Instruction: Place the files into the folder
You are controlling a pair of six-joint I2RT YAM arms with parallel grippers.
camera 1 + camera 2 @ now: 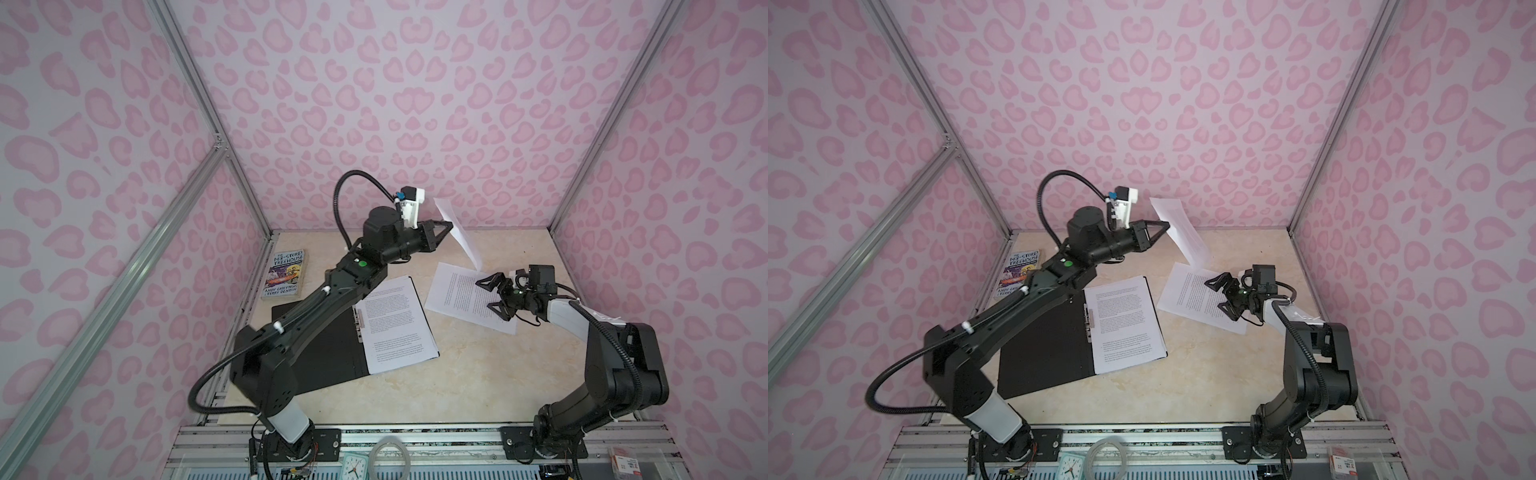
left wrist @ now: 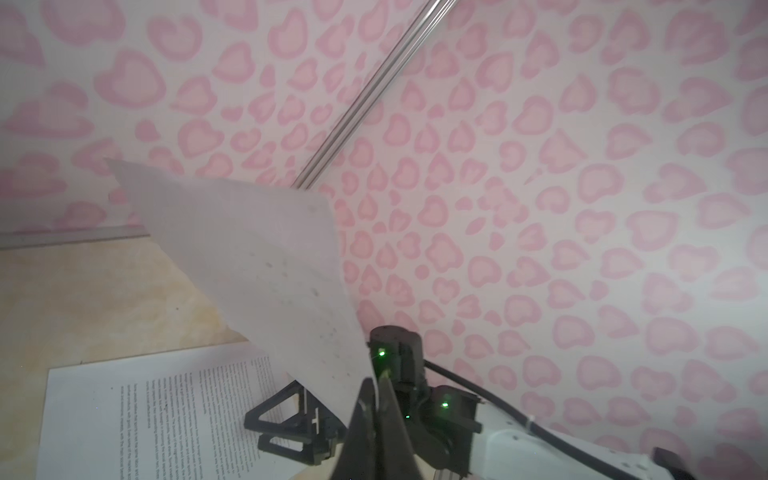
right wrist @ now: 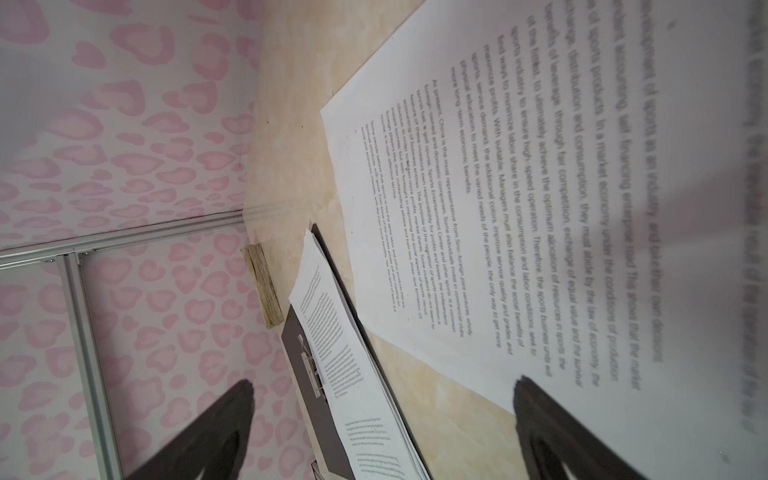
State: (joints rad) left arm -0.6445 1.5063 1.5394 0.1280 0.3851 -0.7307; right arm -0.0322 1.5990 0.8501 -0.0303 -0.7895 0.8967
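- In both top views my left gripper (image 1: 450, 225) is clamped on one sheet (image 1: 460, 241), held up tilted above the table (image 1: 478, 374). Meanwhile my right gripper (image 1: 483, 296) gapes over the loose pages (image 1: 451, 291); the open folder (image 1: 322, 353) beside them holds a stack (image 1: 395, 328).
- Left wrist: sheet pinched at the tips.
- Right wrist: fingers (image 3: 216, 424) wide apart, pages underneath, folder further off.

We see the folder (image 1: 324, 349) lying open and flat, black inside, its clip strip (image 1: 358, 322) along the spine, well apart from both tools. A stack of printed white sheets (image 1: 395, 328) rests on the leaf nearer the right tool (image 1: 484, 296). A single sheet (image 1: 459, 232) hangs tilted in the air, pinched at its edge by the left tool (image 1: 448, 227). Another printed sheet (image 1: 453, 291) lies flat on the tabletop (image 1: 478, 374) beneath the wide-spread right tool.
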